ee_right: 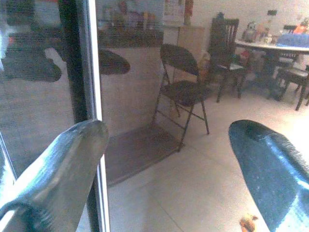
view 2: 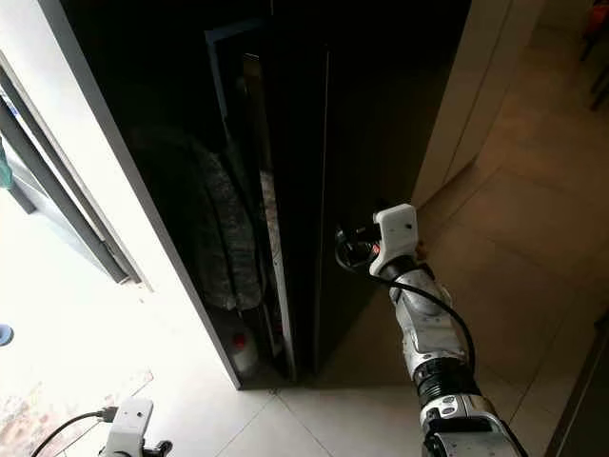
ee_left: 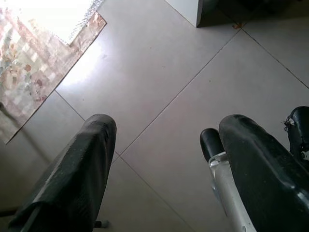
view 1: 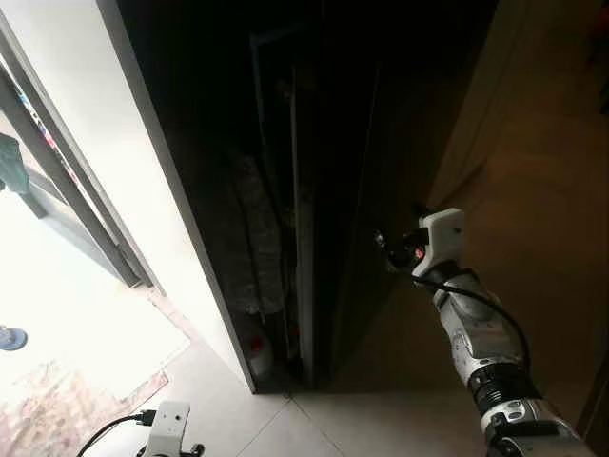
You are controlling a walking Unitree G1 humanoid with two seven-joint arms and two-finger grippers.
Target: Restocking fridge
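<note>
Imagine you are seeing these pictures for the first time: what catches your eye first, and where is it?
The tall, dark, glossy fridge dominates the middle of the head views. The robot's right gripper, on a silver arm with a white wrist block, is raised at the fridge's dark front, fingers open. To the robot's left, glaring daylight washes out the pale tiled floor beyond a sliding door, while the left gripper hangs open over the tiles.

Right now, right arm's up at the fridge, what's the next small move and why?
Probably ease the right gripper toward the fridge door's edge and hook it. Its fingers are open, holding nothing, hovering beside the dark door, which looks closed. The left gripper hangs idle, open above the floor tiles.
</note>
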